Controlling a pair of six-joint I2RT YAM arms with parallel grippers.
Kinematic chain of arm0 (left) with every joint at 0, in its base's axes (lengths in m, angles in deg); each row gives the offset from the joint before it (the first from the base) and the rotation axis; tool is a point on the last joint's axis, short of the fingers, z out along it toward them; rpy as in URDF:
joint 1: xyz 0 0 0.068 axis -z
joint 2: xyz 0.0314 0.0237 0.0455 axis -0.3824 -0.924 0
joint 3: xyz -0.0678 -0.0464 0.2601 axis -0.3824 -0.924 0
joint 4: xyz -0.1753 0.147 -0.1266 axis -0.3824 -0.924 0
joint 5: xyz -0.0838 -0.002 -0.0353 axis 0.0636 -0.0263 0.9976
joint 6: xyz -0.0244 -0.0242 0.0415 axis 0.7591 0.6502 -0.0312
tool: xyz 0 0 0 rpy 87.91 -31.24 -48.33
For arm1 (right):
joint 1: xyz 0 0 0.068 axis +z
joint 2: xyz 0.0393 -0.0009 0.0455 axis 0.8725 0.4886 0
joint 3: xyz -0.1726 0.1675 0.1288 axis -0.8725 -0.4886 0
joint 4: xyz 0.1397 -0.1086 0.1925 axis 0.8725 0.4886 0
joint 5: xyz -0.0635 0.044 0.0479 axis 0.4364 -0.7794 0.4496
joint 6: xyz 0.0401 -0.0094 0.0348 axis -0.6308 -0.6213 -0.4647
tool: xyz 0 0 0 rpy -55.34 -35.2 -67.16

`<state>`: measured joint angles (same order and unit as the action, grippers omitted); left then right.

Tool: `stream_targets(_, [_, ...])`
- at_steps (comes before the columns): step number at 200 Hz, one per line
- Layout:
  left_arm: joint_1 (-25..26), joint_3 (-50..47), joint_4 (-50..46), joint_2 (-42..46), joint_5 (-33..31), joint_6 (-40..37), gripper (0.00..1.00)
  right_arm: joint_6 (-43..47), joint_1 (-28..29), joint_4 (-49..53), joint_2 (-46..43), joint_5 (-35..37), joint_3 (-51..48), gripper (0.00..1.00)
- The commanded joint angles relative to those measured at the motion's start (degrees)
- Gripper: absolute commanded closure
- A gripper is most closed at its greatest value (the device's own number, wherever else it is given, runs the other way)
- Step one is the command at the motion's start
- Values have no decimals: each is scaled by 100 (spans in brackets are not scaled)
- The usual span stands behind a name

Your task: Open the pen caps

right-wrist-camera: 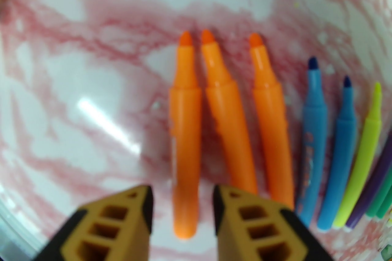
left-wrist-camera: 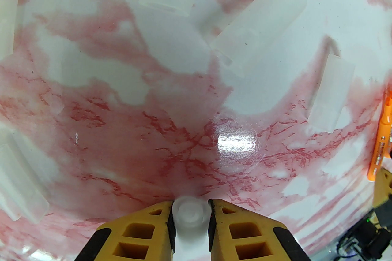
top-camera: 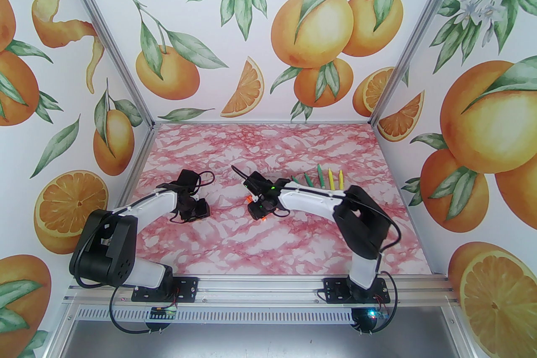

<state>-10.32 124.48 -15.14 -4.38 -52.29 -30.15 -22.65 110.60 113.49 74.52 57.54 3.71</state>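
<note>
Pinched narrow between the fingertips of the left gripper [left-wrist-camera: 190, 207], one translucent pen cap [left-wrist-camera: 190, 217], end-on to the lens. Strewn flat across the pink marble table [left-wrist-camera: 122, 137] beyond, several loose caps [left-wrist-camera: 260, 24], at odd angles. Parted either side of the leftmost orange pen [right-wrist-camera: 185, 137], untouching, the right gripper [right-wrist-camera: 182, 192]; alongside, two more orange, two blue pens [right-wrist-camera: 314, 137], all tips bare.

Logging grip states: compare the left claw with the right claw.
The left claw closes snugly on a translucent cap; the right claw stands open, clear of the orange marker lying between its fingers. The left claw hangs over loose caps; the right claw over a row of uncapped markers. Both have yellow fingers with black pads.
</note>
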Motion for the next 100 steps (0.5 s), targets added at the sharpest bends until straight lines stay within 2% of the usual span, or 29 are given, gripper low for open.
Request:
stream_targets(1, [19, 54, 167, -184, -15, -74, 72, 32, -72, -215, -520, -277, -139, 59])
stream_targets(50, [23, 194, 32, 63, 0, -78, 67, -46, -386, -578, -1425, -590, -658, 54])
stream_targets(100, [8, 590, -185, 771, -406, -265, 47, 33, -1172, -757, -2340, -477, -1203, 42])
